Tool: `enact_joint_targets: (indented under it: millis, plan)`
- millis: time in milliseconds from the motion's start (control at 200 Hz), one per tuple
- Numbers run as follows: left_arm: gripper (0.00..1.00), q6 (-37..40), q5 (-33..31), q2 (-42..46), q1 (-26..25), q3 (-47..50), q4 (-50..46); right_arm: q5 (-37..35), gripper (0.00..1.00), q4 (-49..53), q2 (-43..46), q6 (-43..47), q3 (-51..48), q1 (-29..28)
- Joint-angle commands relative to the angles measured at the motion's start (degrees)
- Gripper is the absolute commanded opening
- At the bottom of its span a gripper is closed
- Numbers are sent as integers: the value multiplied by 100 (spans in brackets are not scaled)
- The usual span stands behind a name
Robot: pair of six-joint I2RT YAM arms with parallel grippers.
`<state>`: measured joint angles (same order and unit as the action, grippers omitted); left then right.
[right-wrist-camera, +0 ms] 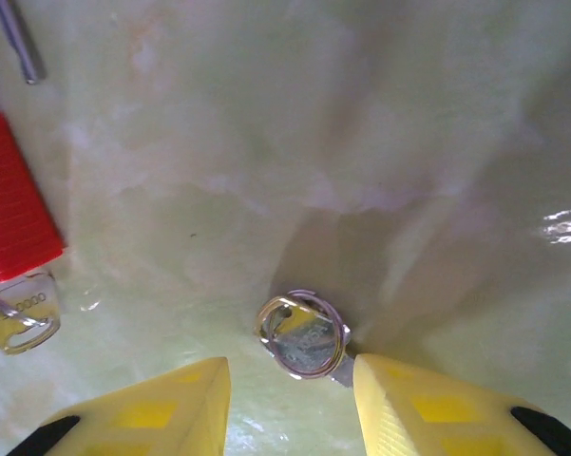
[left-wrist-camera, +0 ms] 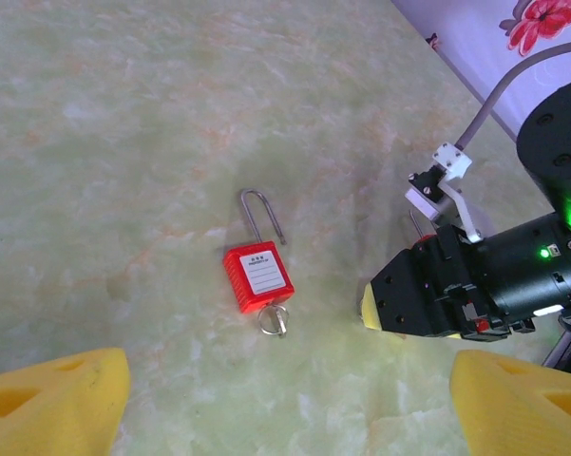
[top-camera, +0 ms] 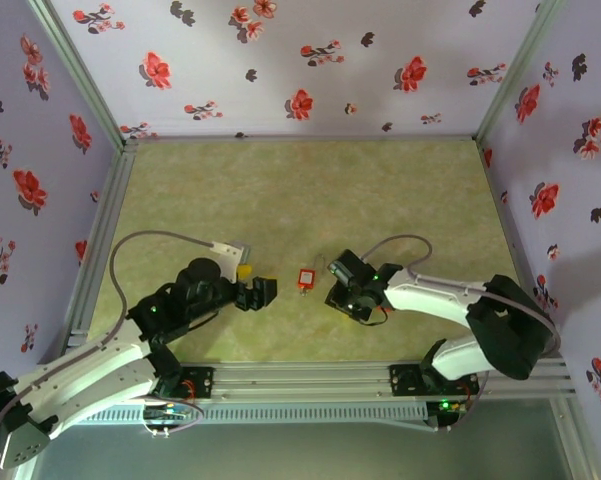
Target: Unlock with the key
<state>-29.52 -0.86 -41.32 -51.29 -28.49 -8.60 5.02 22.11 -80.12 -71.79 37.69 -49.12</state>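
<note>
Roughly mid-worktop [top-camera: 310,190], the red padlock [left-wrist-camera: 258,275] lies flat. Its shackle [left-wrist-camera: 262,217] points away from the left hand [left-wrist-camera: 285,408], and a small key [left-wrist-camera: 274,320] sits at its base. The left hand hangs near the lock, released, its yellow fingers [left-wrist-camera: 52,399] spread wide with nothing between them. On the lock's other side, the right hand [right-wrist-camera: 290,394] is low over the worktop with its fingers parted. A loose metal ring [right-wrist-camera: 302,334] lies between the tips. The ring may touch one tip, though the close view leaves that unclear. Neither hand grasps anything.
</note>
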Motion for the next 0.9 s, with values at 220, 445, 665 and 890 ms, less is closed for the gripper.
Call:
enact_joint_targets:
  millis: [220,445,665,890]
  plan:
    - [88,129,30,341,79,221,-18,21,35,264,-382,74,346,140]
    - [88,125,25,369,109,301,24,150,26,818,-603,633,538,481]
    - [88,87,29,386,119,448,84,-32,16,2139,-1522,1945,1416,652]
    - [88,79,28,441,125,538,86,-293,3,2491,-1633,2370,1770,676]
